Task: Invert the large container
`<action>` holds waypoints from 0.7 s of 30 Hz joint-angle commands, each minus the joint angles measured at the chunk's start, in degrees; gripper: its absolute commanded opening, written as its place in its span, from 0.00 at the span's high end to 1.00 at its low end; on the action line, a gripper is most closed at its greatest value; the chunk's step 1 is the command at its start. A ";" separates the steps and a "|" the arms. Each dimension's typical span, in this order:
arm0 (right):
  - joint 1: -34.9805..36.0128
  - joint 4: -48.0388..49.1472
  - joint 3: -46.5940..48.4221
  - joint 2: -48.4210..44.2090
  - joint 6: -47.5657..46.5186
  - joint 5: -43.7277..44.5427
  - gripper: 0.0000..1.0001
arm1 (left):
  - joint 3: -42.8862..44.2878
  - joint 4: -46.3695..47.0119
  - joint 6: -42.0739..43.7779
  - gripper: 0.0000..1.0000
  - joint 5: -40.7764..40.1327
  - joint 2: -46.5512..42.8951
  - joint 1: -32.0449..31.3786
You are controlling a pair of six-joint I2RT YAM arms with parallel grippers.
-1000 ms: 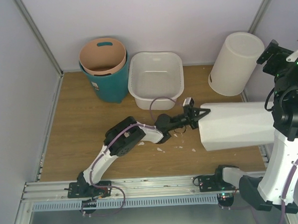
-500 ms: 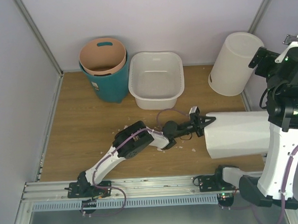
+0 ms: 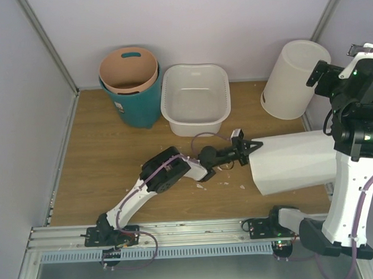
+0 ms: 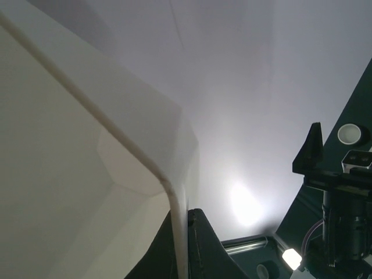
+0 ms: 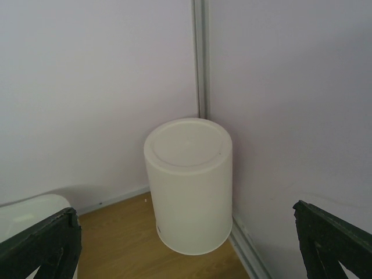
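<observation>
Sitting upright far back on the wooden surface [image 3: 112, 162] is the wide white plastic tub [image 3: 195, 98], while the left end effector [image 3: 248, 150] pinches the rim of the tipped white eight-sided bin [image 3: 294, 162] and the right end effector [image 5: 185, 212] gapes wide.

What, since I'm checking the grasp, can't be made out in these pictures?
- Octagonal bin: its far end, top view, hidden behind the right arm.
- Large container: side perforations too small, top view.
</observation>
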 commanded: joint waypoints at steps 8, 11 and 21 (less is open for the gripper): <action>-0.26 0.80 -0.67 0.73 -0.27 -4.50 0.00 | -10.89 18.32 -1.37 0.97 10.16 -4.40 3.22; -0.25 -0.06 -0.24 0.86 -0.31 -4.76 0.00 | -12.41 18.27 -0.62 0.96 12.18 -5.05 3.27; -0.27 -12.46 7.34 5.83 1.08 -3.44 0.00 | -12.96 18.27 -0.09 0.94 13.10 -4.52 4.36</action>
